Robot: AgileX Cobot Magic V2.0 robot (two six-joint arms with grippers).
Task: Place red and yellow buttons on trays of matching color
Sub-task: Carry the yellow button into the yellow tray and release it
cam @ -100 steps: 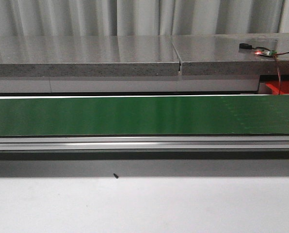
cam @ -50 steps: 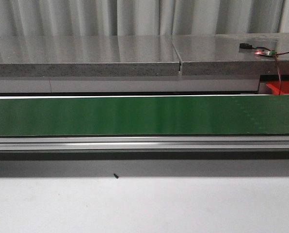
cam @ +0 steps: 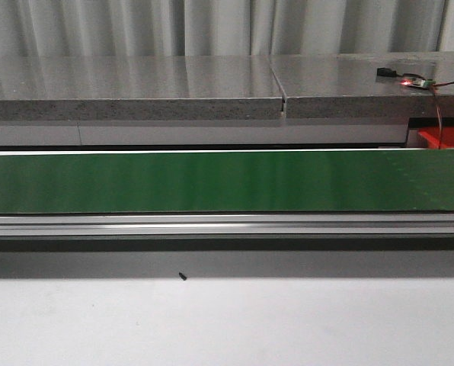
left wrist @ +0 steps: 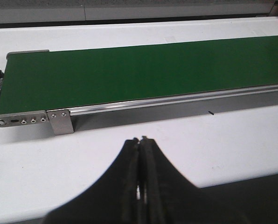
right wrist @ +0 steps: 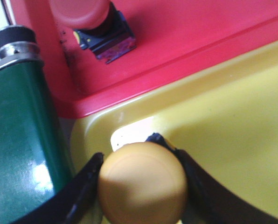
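We are holding the yellow button (right wrist: pixel 142 183) in the right pincer (right wrist: pixel 141 186), both fingers pressed against its cap, directly over the yellow tray (right wrist: pixel 232 126). A red button (right wrist: pixel 90 21) is already sitting in the adjoining red tray (right wrist: pixel 185 32). Across the earlier front views nothing is changing: the green belt (cam: pixel 212 181) is staying bare. The left pincer (left wrist: pixel 140 172) is hovering fully closed and empty above the tabletop (left wrist: pixel 176 144). We judge release to be next.

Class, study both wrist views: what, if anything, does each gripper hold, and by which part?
The right gripper clamps the yellow button by the sides of its domed cap, above the yellow tray. The left gripper is shut, holding nothing.
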